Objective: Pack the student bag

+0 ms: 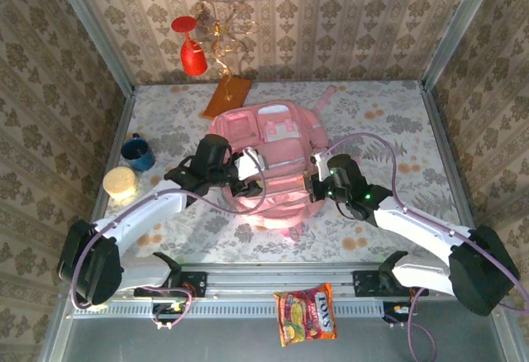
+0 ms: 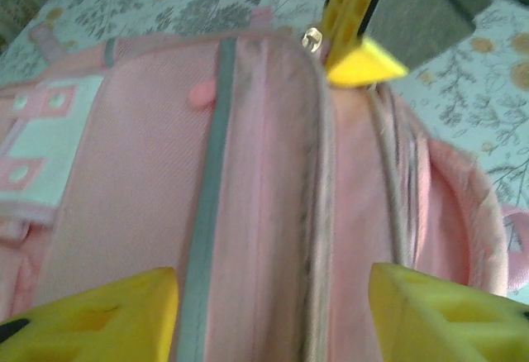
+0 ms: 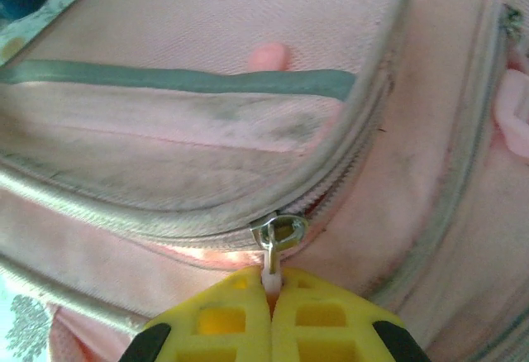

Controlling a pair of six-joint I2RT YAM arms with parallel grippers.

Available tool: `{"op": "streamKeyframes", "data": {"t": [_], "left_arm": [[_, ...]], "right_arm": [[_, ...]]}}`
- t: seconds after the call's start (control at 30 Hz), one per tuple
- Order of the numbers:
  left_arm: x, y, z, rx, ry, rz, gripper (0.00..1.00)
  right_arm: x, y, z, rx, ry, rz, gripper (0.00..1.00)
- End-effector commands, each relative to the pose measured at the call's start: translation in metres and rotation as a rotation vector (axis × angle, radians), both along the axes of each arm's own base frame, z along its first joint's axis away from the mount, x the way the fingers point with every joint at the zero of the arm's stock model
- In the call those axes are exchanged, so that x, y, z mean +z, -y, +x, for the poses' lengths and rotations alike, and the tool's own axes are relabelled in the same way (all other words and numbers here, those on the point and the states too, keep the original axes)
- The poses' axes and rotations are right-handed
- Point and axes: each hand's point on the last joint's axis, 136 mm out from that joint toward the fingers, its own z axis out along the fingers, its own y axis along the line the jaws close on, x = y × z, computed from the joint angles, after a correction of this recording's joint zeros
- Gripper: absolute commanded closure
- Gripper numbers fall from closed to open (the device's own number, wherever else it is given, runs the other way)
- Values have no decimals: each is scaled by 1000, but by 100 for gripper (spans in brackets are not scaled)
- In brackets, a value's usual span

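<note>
1. Grip: the right gripper (image 3: pixel 271 283) is pinched together on the zip pull (image 3: pixel 279 231) of the bag (image 1: pixel 277 135).
2. The left gripper (image 2: pixel 273 304) hangs over the bag's top, fingers apart, holding nothing.
3. The bag lies mid-table (image 1: pixel 397 114), front up; its main zip gapes, showing pink lining.
4. A blue mug (image 1: pixel 138 152) and a jar (image 1: pixel 120 182) stand at the left edge; the mug's contents I cannot tell.
5. A snack packet (image 1: pixel 307 313) lies on the near rail, outside the bag.

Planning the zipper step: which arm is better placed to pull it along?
Right, likely: the right gripper is shut on the zipper pull of the student bag; the left gripper hangs open above.
</note>
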Motion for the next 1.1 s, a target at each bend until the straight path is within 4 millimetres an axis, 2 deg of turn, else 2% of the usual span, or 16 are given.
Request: {"op": "streamKeyframes", "data": {"t": [0.0,0.13,0.2,0.37,0.4,0.5,0.53,0.7,0.83,1.07], "left_arm": [[13,23,-1,-36,61,28,34],[-9,48,0,-86,67,147,32],[-17,57,5,-94,79,197,35],[-34,58,10,-119,76,266,59],[-36,57,10,-122,80,270,67],[-38,53,5,-158,102,278,98],[-36,53,0,-186,108,270,100],[-25,51,-19,-277,147,165,100],[-21,48,-23,-309,177,127,100],[-20,51,-31,-385,184,86,100]], "right_arm": [[14,-18,-12,104,46,34,100],[22,-22,-13,109,60,66,100],[22,-22,-13,108,60,70,100],[13,-12,-14,70,55,54,100],[10,-7,-14,53,49,50,100],[0,12,-5,-31,16,37,100],[-3,20,-1,-67,3,28,100],[-14,54,21,-239,-71,-36,100],[-15,68,38,-310,-75,-67,100],[-12,71,73,-355,-97,-78,100]]}}
